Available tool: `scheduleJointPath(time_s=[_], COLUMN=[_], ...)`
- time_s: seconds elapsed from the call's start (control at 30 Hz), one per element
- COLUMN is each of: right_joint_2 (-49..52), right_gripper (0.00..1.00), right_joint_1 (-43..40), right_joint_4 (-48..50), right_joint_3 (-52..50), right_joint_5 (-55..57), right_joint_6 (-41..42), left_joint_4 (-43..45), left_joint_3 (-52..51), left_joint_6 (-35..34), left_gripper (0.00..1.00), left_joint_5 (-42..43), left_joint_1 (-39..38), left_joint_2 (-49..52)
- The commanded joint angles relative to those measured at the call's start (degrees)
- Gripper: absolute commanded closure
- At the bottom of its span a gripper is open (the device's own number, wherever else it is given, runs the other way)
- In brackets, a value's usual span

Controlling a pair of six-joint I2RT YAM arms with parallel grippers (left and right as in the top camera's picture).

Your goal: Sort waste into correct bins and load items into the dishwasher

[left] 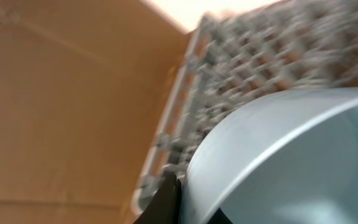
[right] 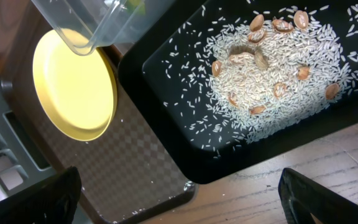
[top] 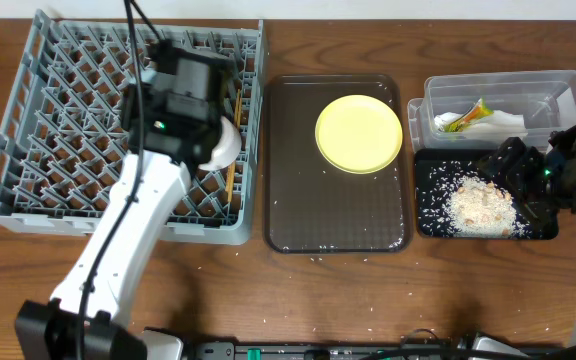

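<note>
dish rack (top: 28,150): largest unit, at left. black tray (top: 433,225): holds the rice scraps (right: 272,81); right gripper (right: 179,196) hangs above it, fingers wide apart. white bowl (left: 291,162): over the rack's right side, left gripper (left: 174,198) apparently clamped on its rim. i should tip it on edge, seat it between pegs, then release. wrapper (top: 473,112): print too small to read; no other writing visible.

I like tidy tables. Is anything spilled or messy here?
Yes. Most rice sits piled in the black tray, but stray grains lie scattered outside it, on the brown serving tray and the wooden table. They look spilled.
</note>
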Motion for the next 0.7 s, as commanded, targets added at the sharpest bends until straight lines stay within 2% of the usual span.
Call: scheduleJointPath(time_s=[0.0,0.17,0.37,0.53,0.67], right_joint_2=[-1.0,-1.0,-1.0,-1.0,-1.0], right_gripper=[0.01,0.01,0.01,0.01,0.01], right_joint_1=[-0.2,-0.2,-0.2,-0.2,-0.2], right_joint_4=[0.0,0.0,0.0,0.0,0.0], right_joint_3=[0.6,0.6,0.6,0.6,0.6], right_joint_5=[-0.1,-0.1,-0.1,-0.1,-0.1], right_joint_6=[0.6,0.6,0.6,0.6,0.6], left_joint_4=[0.4,3.5,6.1,9.9,10.5], left_joint_3=[-0.2,-0.9,-0.9,-0.9,-0.9], left_joint_6=[4.7,4.7,4.7,4.7,4.0], left_gripper=[0.92,0.92,0.93,0.92,0.93], left_joint_5=[-4.6,-4.6,-4.9,-13.7,-14.3], left_joint_1=[5.0,10.3,12.7,12.8,12.8], left_joint_2=[2.6,6.2,12.1,17.4,19.3])
